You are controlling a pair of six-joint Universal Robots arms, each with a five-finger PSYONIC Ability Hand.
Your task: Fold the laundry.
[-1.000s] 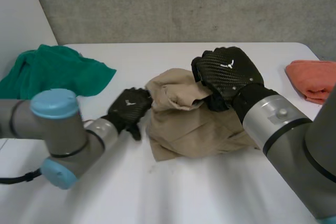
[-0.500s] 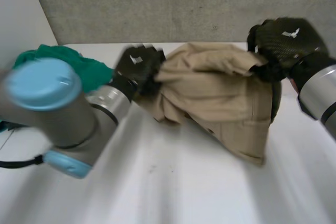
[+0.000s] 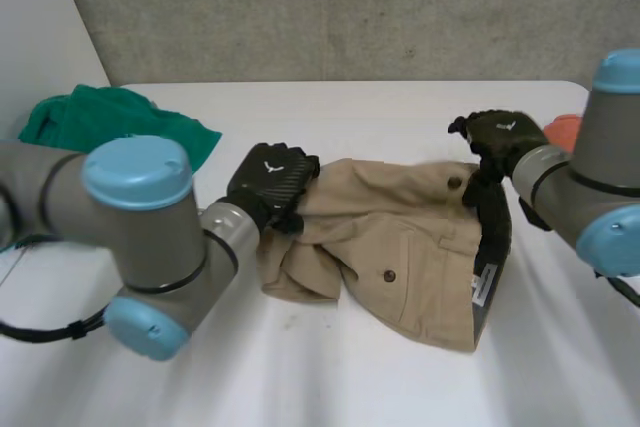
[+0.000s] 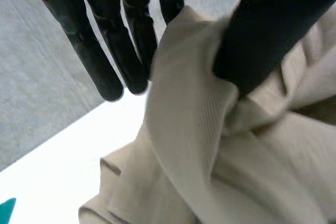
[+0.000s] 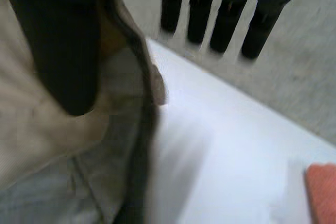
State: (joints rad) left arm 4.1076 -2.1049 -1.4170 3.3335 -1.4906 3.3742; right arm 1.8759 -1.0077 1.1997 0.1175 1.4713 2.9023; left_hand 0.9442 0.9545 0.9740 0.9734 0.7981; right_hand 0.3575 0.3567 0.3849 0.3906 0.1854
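Over the table, my left hand and right hand pinch the tan shorts' far corners; I'd tension them evenly.

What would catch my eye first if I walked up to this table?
A tan garment lies stretched across the middle of the white table, pinched at either end by a black robot hand: the left hand at one end, the right hand at the other. A green cloth sits bunched at the table's far left, and an orange cloth at its right edge.
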